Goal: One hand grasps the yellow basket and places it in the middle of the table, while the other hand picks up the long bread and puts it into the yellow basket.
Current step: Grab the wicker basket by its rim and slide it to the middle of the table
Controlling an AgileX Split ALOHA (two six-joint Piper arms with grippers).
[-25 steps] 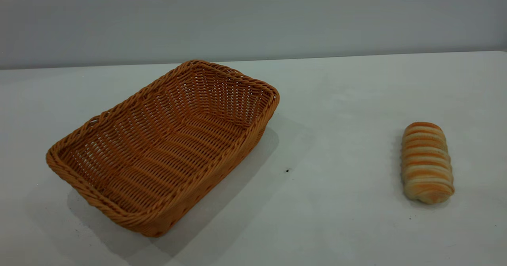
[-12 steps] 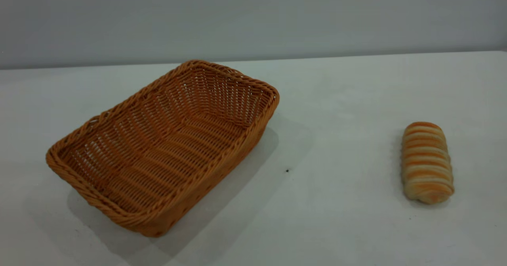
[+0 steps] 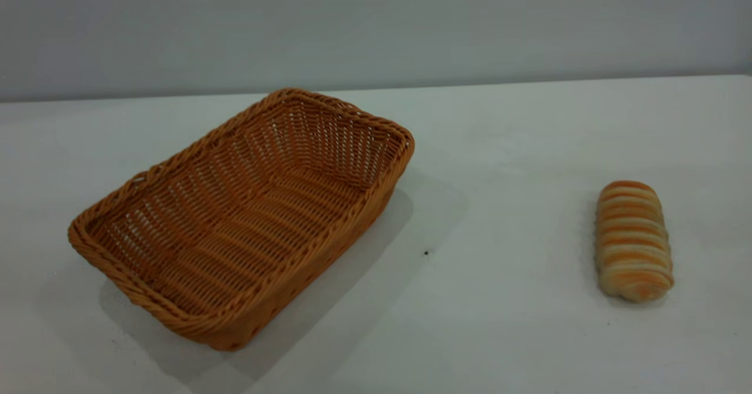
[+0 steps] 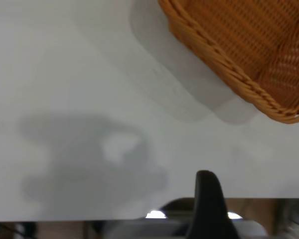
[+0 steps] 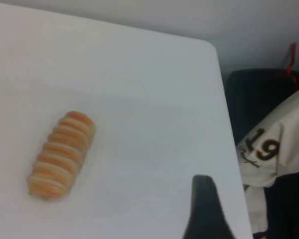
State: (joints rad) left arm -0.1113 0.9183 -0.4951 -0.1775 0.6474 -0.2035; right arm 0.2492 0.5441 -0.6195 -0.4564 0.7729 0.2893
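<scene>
The yellow basket (image 3: 247, 218) is an empty orange-tan wicker basket. It lies at an angle on the left half of the white table (image 3: 505, 147). One corner of it shows in the left wrist view (image 4: 249, 50). The long bread (image 3: 633, 240) is a striped roll lying on the table at the right, also seen in the right wrist view (image 5: 62, 154). Neither gripper shows in the exterior view. My left gripper (image 4: 205, 199) hangs above bare table, apart from the basket's corner. My right gripper (image 5: 203, 206) hangs near the table's side edge, apart from the bread.
A tiny dark speck (image 3: 426, 253) marks the table between basket and bread. A grey wall stands behind the table's far edge. Past the table's side edge, the right wrist view shows a dark chair with white cloth (image 5: 274, 149) on it.
The basket and the bread have not moved. Faint shadows on the table beside the basket have shifted slightly.
</scene>
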